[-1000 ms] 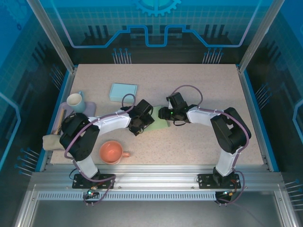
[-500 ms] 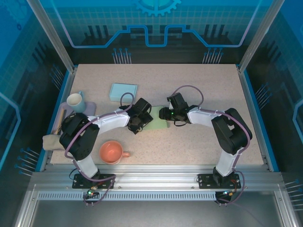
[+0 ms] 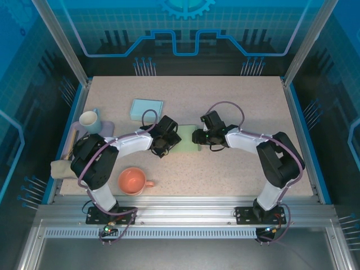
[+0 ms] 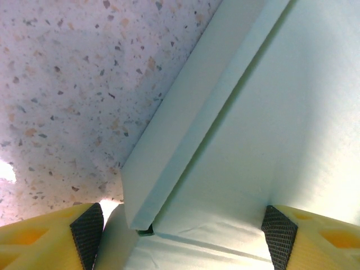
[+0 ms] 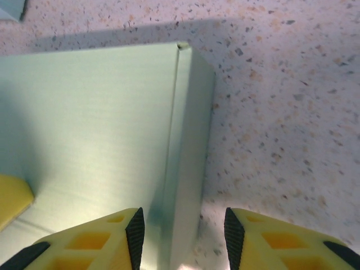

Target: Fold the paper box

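While straddling paper box (image 5: 101,124) wall, left end effector (image 4: 183,229) gapes wide; right end effector (image 5: 183,222) narrower, wall untouched.

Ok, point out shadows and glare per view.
Left wrist: blown-out bright patch on the table at the left edge, soft shade along the paper box fold. Right wrist: dark shadow band on the table behind the box. Top external: tabletop evenly lit.

Robotics lab test cell: a speckled table (image 3: 236,101) stands inside an aluminium frame (image 3: 60,42), blue circuit-patterned panels (image 3: 185,28) behind the table, left arm (image 3: 132,143) and right arm (image 3: 247,140) bolted to a rail (image 3: 185,216) at its near edge.
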{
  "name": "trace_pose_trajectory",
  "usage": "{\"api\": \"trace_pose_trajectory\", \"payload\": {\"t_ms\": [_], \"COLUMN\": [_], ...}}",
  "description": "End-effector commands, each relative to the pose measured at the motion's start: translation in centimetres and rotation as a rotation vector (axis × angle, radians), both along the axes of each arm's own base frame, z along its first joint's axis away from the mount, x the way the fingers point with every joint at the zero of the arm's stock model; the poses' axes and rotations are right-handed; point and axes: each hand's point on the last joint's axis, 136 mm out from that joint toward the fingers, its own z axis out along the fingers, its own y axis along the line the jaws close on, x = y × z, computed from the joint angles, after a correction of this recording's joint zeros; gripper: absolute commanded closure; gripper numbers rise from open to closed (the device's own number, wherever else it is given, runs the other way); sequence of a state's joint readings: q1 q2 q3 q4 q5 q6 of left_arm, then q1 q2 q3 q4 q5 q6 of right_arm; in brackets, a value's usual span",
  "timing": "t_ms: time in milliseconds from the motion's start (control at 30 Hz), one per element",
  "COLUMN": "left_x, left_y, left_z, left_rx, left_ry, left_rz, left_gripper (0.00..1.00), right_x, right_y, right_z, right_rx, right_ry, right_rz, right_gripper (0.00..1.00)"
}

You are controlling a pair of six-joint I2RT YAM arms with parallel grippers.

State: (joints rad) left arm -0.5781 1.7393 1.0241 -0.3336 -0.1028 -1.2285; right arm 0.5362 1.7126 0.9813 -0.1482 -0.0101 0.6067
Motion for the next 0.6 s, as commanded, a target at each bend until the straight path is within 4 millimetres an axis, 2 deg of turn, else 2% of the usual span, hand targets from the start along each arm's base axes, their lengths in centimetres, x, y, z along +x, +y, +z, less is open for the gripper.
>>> {"api": "trace_pose_trajectory", "payload": {"t_ms": [0, 67, 167, 433, 533, 567], "left_x": [-2.0, -2.0, -2.0, -2.2, -2.1, -2.1], "left_y": [2.2, 2.3, 2.4, 2.4, 2.3, 2.3], "left_z": [-2.8, -2.9, -2.9, -3.3, -3.1, -3.1], "left_rx": [0.085, 0.091, 0.096, 0.095, 0.095, 0.095], "left_ry": [0.101, 0.103, 0.105, 0.116, 0.112, 0.112], "left_rz": [0.003, 0.001, -0.002, -0.001, 0.0, -0.001], "left_gripper": [0.22, 0.22, 0.22, 0.23, 0.22, 0.22], "right_x": [-0.9, -1.3, -2.0, -3.3, -3.5, -4.0], "right_y": [-0.3, -0.2, 0.3, 0.1, 0.1, -0.2], "right_z": [2.7, 3.9, 4.6, 2.5, 2.6, 1.9], "right_rx": [-0.033, -0.022, -0.002, 0.009, 0.02, 0.013], "right_ry": [-0.037, -0.064, -0.074, -0.032, -0.033, -0.016], "right_rz": [0.022, 0.014, 0.016, -0.005, -0.014, -0.015], "right_gripper": [0.56, 0.56, 0.56, 0.57, 0.57, 0.57]}}
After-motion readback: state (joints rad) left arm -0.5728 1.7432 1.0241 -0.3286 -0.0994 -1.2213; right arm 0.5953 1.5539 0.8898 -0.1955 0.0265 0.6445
